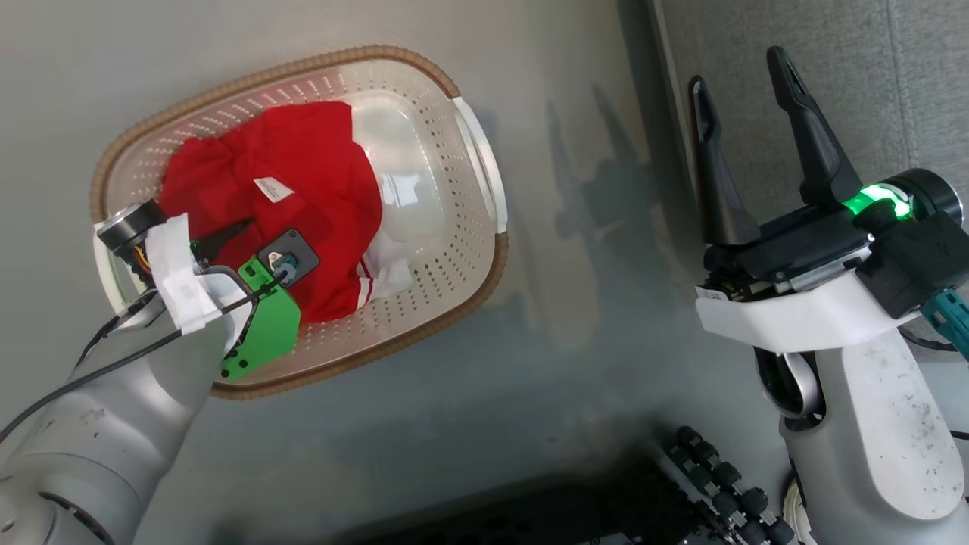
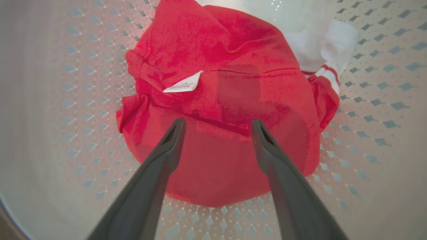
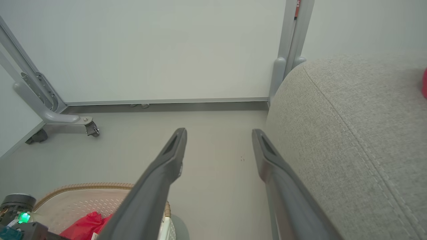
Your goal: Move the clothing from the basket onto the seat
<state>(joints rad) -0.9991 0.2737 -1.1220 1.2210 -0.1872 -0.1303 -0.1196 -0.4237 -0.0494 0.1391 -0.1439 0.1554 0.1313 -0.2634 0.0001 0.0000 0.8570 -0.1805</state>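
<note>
Status: left gripper [image 2: 217, 125] was down inside the basket [image 1: 424, 72] at the left of the head view, jaws wide apart and straddling the middle of the clothing [image 2: 227, 100]. That reads as a pre-grasp lineup over the bunched red heap, with nothing clamped. Couldn't tell whether the tips touched fabric or sat just above it. The clothing lay crumpled on the basket bottom, white tag [image 2: 185, 86] face up, white trim spilling out at the pile's right side. The basket stood on the floor [image 1: 575, 318], left of the seat [image 1: 833, 45] in the upper right corner. The right gripper [image 1: 738, 72] was at the right of the frame, beside the seat edge, jaws wide apart, empty and touching nothing, probably parked to leave the left arm room. A red sliver [image 3: 425, 83] sat on the seat at the right edge of the right wrist view, too little to identify. Grab not yet made.
</note>
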